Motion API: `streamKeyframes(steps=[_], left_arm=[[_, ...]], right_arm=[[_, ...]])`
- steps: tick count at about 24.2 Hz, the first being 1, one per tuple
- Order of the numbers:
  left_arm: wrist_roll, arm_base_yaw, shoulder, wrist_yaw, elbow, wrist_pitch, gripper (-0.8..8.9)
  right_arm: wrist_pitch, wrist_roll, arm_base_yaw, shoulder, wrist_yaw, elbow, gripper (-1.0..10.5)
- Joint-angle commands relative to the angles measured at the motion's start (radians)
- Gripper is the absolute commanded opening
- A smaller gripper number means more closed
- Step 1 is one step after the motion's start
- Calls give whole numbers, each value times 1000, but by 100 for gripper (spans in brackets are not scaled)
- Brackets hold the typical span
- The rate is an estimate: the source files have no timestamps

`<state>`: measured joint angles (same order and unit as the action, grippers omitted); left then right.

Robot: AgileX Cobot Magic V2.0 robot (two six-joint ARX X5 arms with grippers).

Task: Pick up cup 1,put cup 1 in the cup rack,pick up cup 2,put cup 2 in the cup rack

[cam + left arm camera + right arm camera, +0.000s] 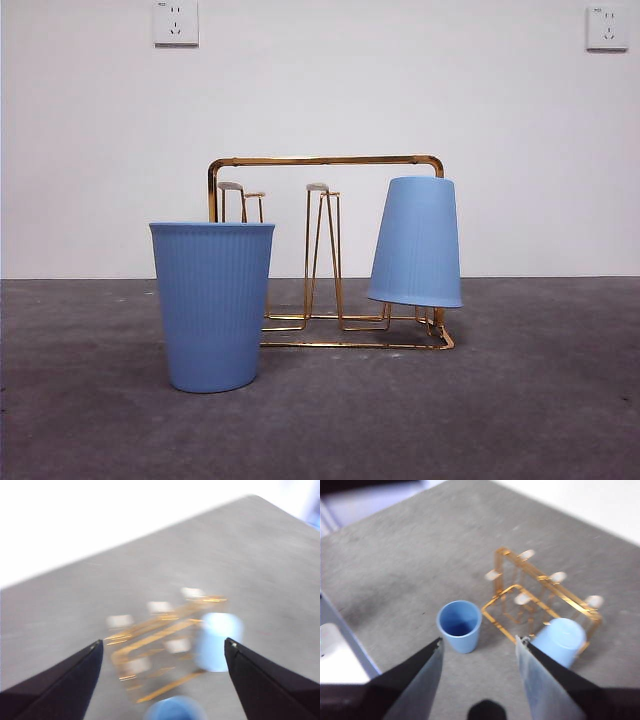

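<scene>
Stood upright on the table (560, 420) in front of the rack (325, 160), second cup (212, 305), first (416, 242) already inverted on a prong; both grippers (162, 652) (479, 647) hovered open, empty; risked tipping the cup or nudging the rack on approach.

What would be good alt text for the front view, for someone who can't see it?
A gold wire cup rack stands on a grey table before a white wall, with one blue cup hung upside down and slightly tilted on its right side. A second blue cup stands upright on the table, nearer the camera at the left. No arm shows.
</scene>
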<state>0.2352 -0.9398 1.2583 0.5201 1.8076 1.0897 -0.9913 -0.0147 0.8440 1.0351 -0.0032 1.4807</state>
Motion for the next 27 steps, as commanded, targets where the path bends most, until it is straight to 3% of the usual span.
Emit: streamKeyframes(steps=[1, 5, 8, 18, 27], left_arm=[[11, -3, -74, 55, 0, 85, 408], [62, -3, -188, 153, -1, 230, 408], [74, -5, -289, 161, -37, 230, 408], [260, -6, -774, 125, -471, 230, 408], [337, -21, -846, 100, -679, 230, 408]], right_arm=[[27, 15, 0, 87, -27, -4, 253], [75, 21, 0, 221, -61, -4, 253], [111, 35, 0, 315, -63, -4, 253], [235, 120, 0, 646, -88, -4, 257], [266, 154, -1, 799, -87, -4, 257]])
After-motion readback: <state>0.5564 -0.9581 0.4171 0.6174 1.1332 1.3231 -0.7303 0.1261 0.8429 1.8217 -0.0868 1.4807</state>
